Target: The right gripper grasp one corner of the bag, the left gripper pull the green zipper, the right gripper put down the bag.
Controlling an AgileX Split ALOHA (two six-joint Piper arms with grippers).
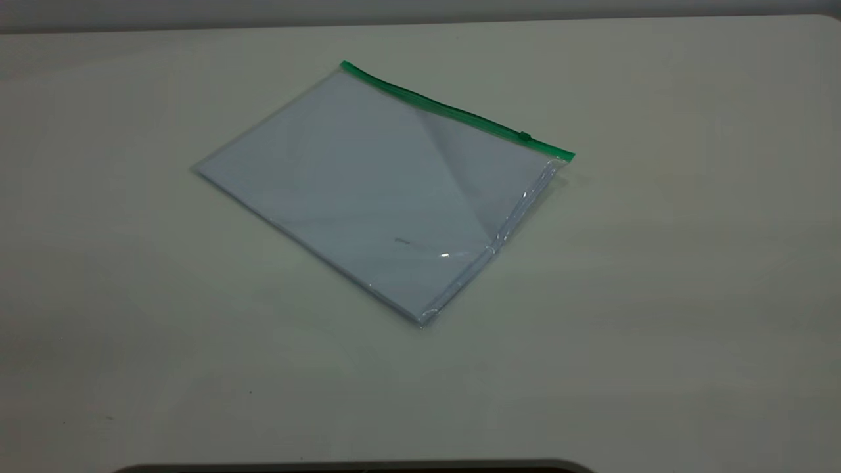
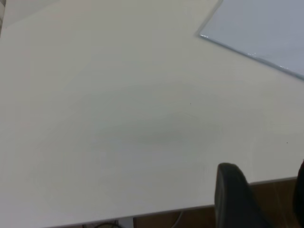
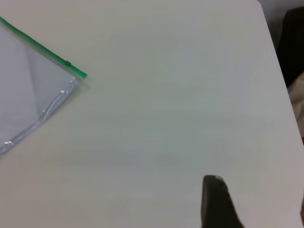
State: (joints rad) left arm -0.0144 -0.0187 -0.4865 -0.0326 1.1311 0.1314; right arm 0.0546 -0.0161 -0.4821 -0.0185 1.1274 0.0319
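Left gripper [image 2: 266, 199]: mine, well off the bag, above the table's near edge; part open, empty.
Bag [image 1: 368, 197]: large flat clear plastic pouch, flat mid-table [image 1: 657, 295], ungrasped.
Green zipper [image 1: 453, 112]: thin strip on far edge, unpulled.
Right gripper [image 3: 256, 204]: mine, well apart; part open, empty.
Progress: I judge nothing begun.

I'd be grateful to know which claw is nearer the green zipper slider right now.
Right, judging by the wrist views. The right claw sees the slider across bare table; the left claw sees only the bag's plain corner, no zipper.
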